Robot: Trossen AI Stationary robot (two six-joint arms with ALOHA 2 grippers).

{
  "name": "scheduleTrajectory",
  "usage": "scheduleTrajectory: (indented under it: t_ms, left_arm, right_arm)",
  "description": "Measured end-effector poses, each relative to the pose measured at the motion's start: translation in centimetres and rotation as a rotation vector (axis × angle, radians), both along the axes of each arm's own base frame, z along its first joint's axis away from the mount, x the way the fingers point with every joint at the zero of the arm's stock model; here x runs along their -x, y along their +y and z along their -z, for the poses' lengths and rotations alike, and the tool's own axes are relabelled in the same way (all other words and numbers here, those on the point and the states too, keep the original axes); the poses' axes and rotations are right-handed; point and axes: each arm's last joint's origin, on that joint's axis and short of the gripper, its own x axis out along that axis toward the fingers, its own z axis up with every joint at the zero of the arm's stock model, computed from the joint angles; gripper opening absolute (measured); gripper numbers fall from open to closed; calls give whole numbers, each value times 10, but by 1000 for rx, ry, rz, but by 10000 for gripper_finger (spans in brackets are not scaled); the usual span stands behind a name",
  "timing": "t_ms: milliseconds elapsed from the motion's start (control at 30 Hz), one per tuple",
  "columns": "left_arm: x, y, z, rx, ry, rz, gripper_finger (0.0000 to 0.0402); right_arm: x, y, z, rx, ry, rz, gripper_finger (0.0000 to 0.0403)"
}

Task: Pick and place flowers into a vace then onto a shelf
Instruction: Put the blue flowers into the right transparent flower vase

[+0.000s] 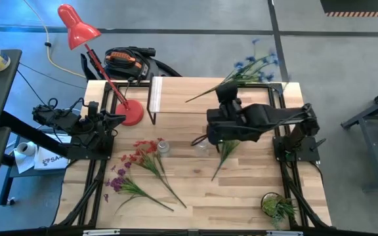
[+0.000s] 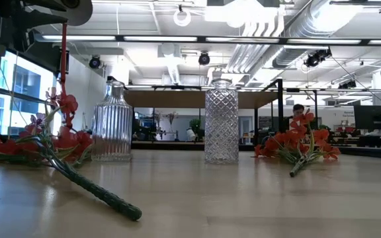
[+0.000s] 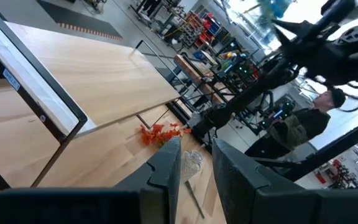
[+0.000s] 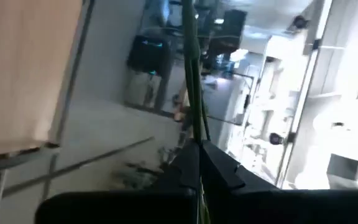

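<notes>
A purple flower stem (image 2: 91, 187) lies foremost; right tool (image 4: 196, 163) clamps the blue spray (image 1: 251, 65).

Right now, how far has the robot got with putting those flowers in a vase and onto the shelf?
Nothing looks finished: the two glass vases stand without flowers and the shelf holds none. In hand: the right gripper, jaws shut on a blue flower, holds it in the air over the table's back. Left: the red flowers and purple flowers lie on the table. The left gripper waits, jaws open.
</notes>
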Motion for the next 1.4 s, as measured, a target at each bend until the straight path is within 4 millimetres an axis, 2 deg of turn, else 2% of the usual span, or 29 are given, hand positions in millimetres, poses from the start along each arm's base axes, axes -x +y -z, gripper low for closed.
scheduleTrajectory:
  t_ms: [200,300,400,467,600,667,800,933,1100,1200,1300,1400]
  left_arm:
    - [0,0,0,17,-6,-1,127]
    - [0,0,-1,20,-12,-2,127]
    - [0,0,-1,20,-12,-2,127]
    - [0,0,-1,20,-12,-5,127]
    - [0,0,-1,19,-12,-10,127]
    - [0,1,-1,18,-14,-23,127]
    - [0,1,-1,18,-14,-28,127]
    - [0,1,-1,18,-13,-27,127]
    - [0,1,-1,18,-13,-27,127]
    - [0,0,-1,18,-12,-16,127]
    - [0,-1,0,20,-8,20,127]
    - [0,-2,1,18,7,66,127]
  right_arm:
    - [-6,-22,31,66,138,85,0]
    - [-6,-25,43,-28,58,110,0]
    - [-8,-18,44,-376,-225,151,0]
    - [-11,-13,38,-642,-503,221,0]
    - [-12,8,11,-1035,-929,246,0]
    - [-10,19,-3,-1264,-1051,239,0]
    - [-2,38,-10,-1641,-1063,371,0]
    - [7,58,1,-1831,-956,665,0]
    - [4,81,14,-1953,-987,876,0]
    - [-3,87,27,-1972,-1090,971,0]
    - [-13,100,45,-2033,-1165,1018,0]
    - [-25,116,67,-2171,-1228,1006,0]
